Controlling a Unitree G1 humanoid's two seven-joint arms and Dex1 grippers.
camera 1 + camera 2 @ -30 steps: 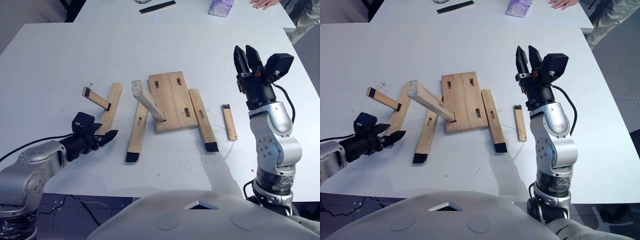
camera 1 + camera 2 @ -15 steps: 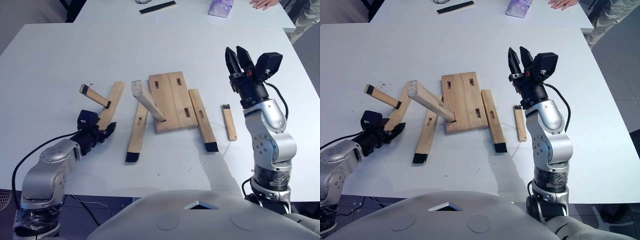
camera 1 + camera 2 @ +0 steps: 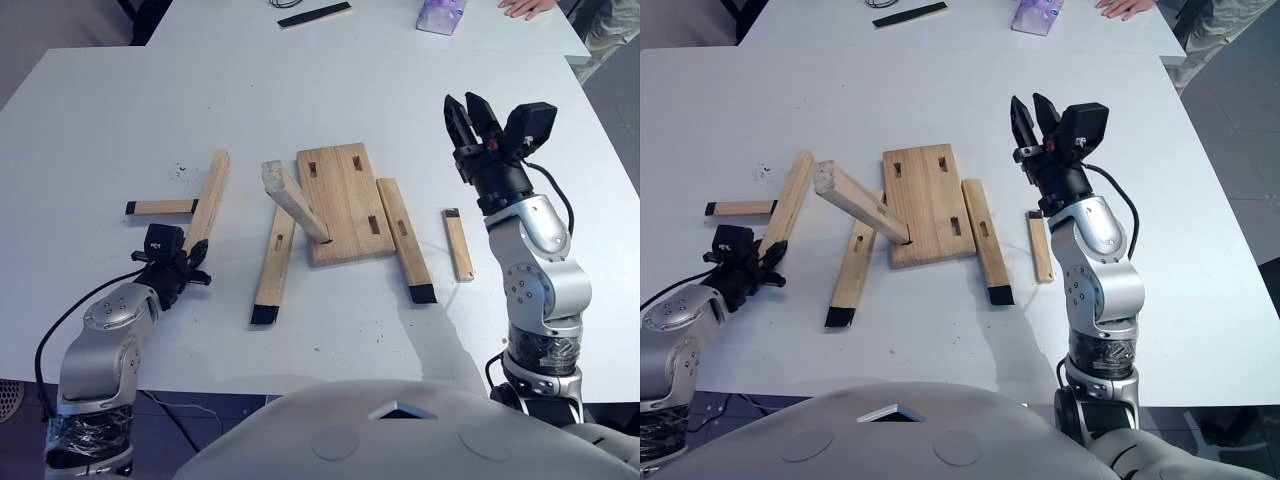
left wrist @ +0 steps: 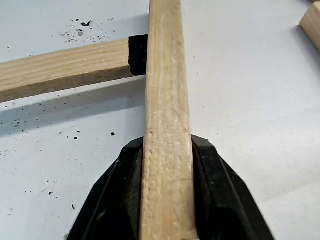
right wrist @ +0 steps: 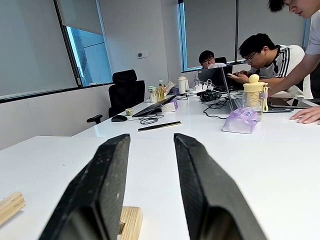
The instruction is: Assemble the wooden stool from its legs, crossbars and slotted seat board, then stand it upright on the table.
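The slotted seat board lies flat mid-table, with one leg stuck tilted in a near-left slot. My left gripper is shut on the near end of a long leg lying left of the board; its fingers clamp both sides of that leg. A short crossbar with a black end sticks out level from that leg, fitted into its side. Two more legs lie beside the board. Another crossbar lies to the right. My right gripper is raised above it, open, its fingers holding nothing.
Black specks dot the table near the left parts. On the far table lie a black strip and a purple bag, with a person's hand resting there. The table's near edge runs just below my left arm.
My left gripper moved left and shut on the long leg, which shifted left. The crossbar fitted into it has tipped down to level. My right gripper drifted slightly left.
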